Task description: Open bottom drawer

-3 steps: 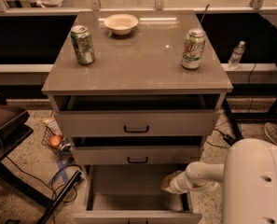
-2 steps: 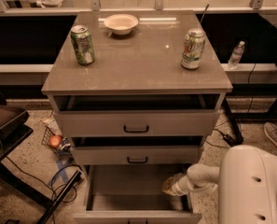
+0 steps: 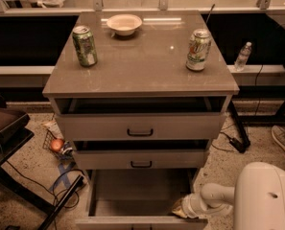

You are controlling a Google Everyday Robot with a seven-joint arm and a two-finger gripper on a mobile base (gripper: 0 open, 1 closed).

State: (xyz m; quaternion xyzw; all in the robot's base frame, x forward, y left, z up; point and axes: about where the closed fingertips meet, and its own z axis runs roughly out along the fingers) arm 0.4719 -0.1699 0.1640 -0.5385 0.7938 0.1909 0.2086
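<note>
camera view: the grey-beige cabinet [image 3: 142, 75] stands mid-frame. the bottom drawer [image 3: 132, 198] at its foot is pulled well out toward the near edge, its plain grey floor showing and its front panel cut by the frame's bottom. the gripper [image 3: 181, 209] sits low at the drawer's near right corner, just behind the front panel (whether it is open or closed i cannot tell). the top drawer [image 3: 140, 127] and middle drawer [image 3: 141, 160] each stand out a little. a left can [image 3: 85, 45], a right can [image 3: 198, 49] and a bowl [image 3: 124, 24] rest on top. i judge the opening nearly done. the next move calls for pushing the front panel further out from inside.
</note>
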